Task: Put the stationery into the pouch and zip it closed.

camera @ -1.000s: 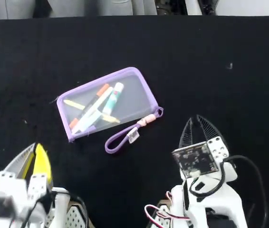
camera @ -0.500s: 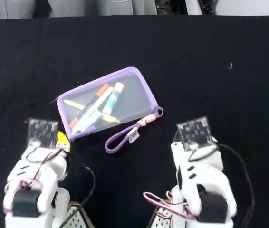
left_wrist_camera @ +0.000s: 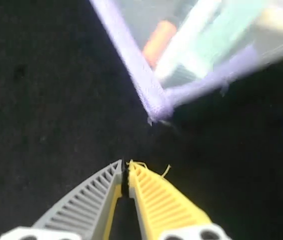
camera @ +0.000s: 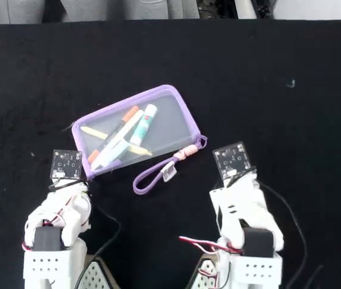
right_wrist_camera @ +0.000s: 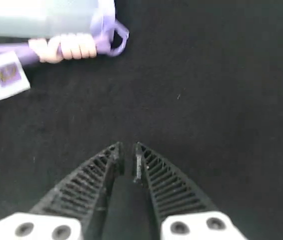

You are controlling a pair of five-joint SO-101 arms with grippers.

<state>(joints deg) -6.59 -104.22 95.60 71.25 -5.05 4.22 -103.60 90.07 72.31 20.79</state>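
Table (camera: 315,120) black. Pouch (camera: 170,120) flat on it, just ahead of my left gripper (left_wrist_camera: 125,167); strap (camera: 135,184) trails between both grippers.

One pouch (camera: 170,114) is counted on one table (camera: 279,90). Through its clear side, five pieces of stationery are made out: one thin yellow stick (camera: 92,132), one orange-capped pen (camera: 122,125), one white pen (camera: 113,147), one pale teal piece and one white-and-teal tube (camera: 144,122). One strap (camera: 149,177) is seen at the pouch's corner, and on it one white tag (camera: 169,173) and one pink beaded piece (camera: 187,152) are counted. Two arms are counted, the left arm (camera: 56,217) and the right arm (camera: 243,211). Two grippers are counted, the left gripper (left_wrist_camera: 126,167) and the right gripper (right_wrist_camera: 127,150), and two fingers (left_wrist_camera: 156,200) are seen on each.
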